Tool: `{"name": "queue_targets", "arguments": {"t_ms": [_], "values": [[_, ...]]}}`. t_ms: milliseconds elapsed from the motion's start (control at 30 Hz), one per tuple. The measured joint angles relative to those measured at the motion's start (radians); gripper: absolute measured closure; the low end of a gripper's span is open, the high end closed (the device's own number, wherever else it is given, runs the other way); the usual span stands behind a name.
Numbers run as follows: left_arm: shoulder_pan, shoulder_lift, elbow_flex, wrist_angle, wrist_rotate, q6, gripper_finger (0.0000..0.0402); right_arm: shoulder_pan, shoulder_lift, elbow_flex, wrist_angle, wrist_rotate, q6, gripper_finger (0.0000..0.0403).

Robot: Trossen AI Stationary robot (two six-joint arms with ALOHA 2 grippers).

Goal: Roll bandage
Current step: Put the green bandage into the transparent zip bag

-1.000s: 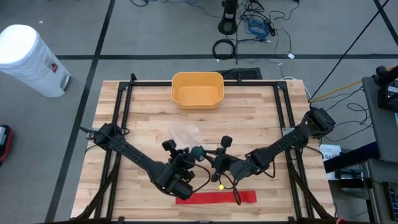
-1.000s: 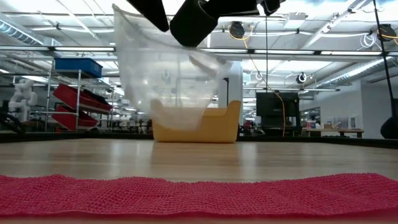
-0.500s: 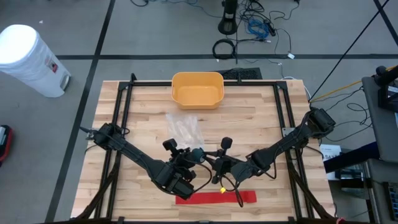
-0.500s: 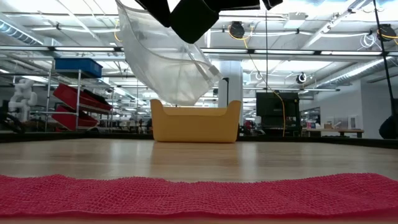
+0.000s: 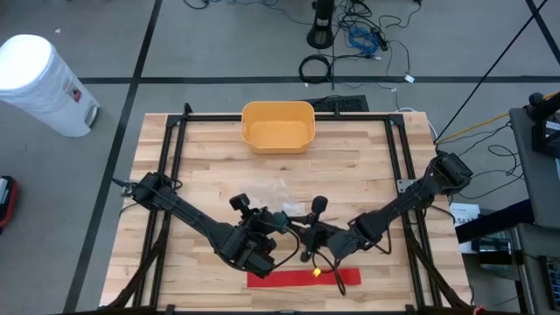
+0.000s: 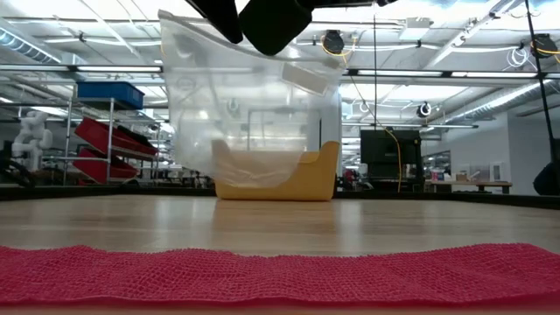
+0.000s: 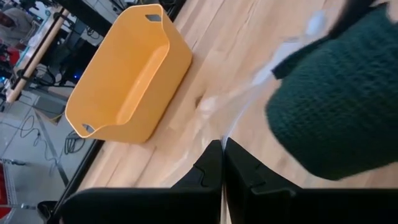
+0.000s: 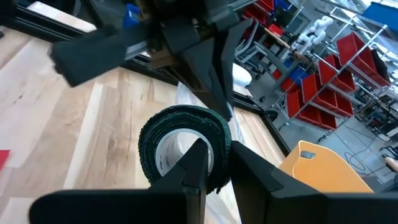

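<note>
Progress looks early: red bandage lies flat and fully unrolled along the desk front edge, no turns started, so all the rolling is left as far as I can judge. Both arms are up over desk centre instead. Left end effector is pinched tight on the edge of a clear plastic bag, which hangs above the wood. Right end effector is narrow, clamped on the wall of a dark green bandage roll, right beside the bag. Yellow bin sits at the far edge, looks empty. Red strip untouched, well below both end effectors. No brand, label or readable text on the bin or red strip.
</note>
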Motion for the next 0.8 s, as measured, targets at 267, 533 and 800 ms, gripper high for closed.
{"name": "queue_targets", "arguments": {"t_ms": [267,533,800], "values": [[0.0,0.0,0.0,0.082,0.012,0.074,0.0397,-0.018,0.0,0.0,0.0,-0.001,0.037,0.0353],[0.0,0.0,-0.002,0.117,0.014,0.124,0.0397,-0.036,0.0,0.0,-0.059,0.001,0.122,0.0354],[-0.007,-0.001,-0.002,0.124,0.009,0.124,0.0397,-0.025,-0.003,0.0,-0.065,0.107,0.13,0.0354]]}}
